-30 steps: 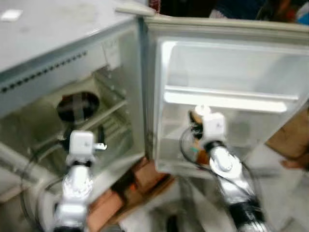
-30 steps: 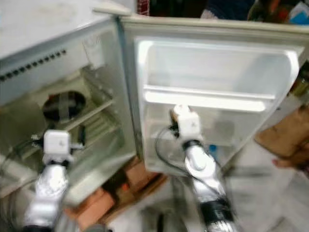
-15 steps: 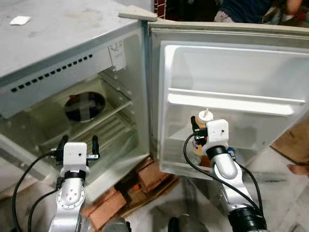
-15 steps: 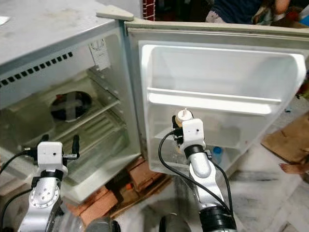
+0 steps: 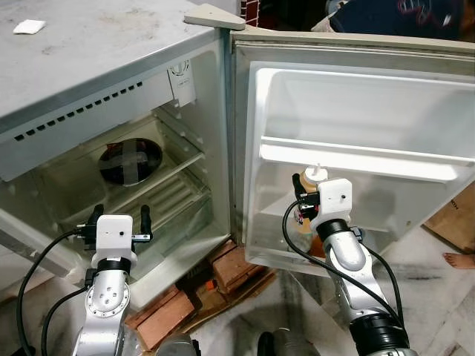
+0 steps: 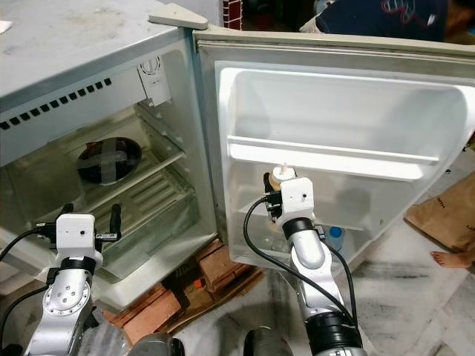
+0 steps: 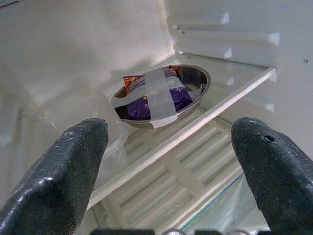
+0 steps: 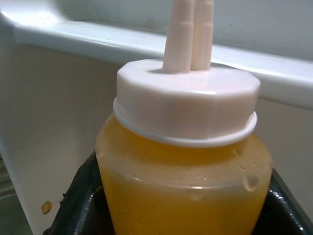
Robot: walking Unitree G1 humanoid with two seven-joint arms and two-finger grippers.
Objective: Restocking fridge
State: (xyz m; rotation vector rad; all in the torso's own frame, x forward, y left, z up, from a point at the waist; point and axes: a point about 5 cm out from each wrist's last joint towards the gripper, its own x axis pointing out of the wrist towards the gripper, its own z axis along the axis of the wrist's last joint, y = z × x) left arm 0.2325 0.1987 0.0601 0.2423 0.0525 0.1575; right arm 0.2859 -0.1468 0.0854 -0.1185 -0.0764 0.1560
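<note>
A small grey fridge [image 5: 89, 67] stands open, its white door [image 5: 356, 96] swung to the right. My right gripper [image 5: 300, 204] is shut on a squeeze bottle [image 8: 183, 161] of orange sauce with a white nozzle cap, held upright in front of the door's lower shelf [image 5: 386, 222]. My left gripper [image 5: 119, 216] is open with nothing between its fingers [image 7: 63, 186], just in front of the fridge's lower compartment. On the inner shelf sits a steel bowl [image 7: 164, 95] taped over a purple packet.
A blue-capped bottle [image 6: 335, 237] stands in the door's bottom bin. Bricks and cardboard [image 5: 215, 285] lie on the floor under the fridge. A person's foot [image 6: 449, 259] is at the far right. A person stands behind the door [image 5: 401, 15].
The camera has steadied after a blurred shift. The right gripper still holds the bottle at the door shelf, and the left gripper is little changed.
</note>
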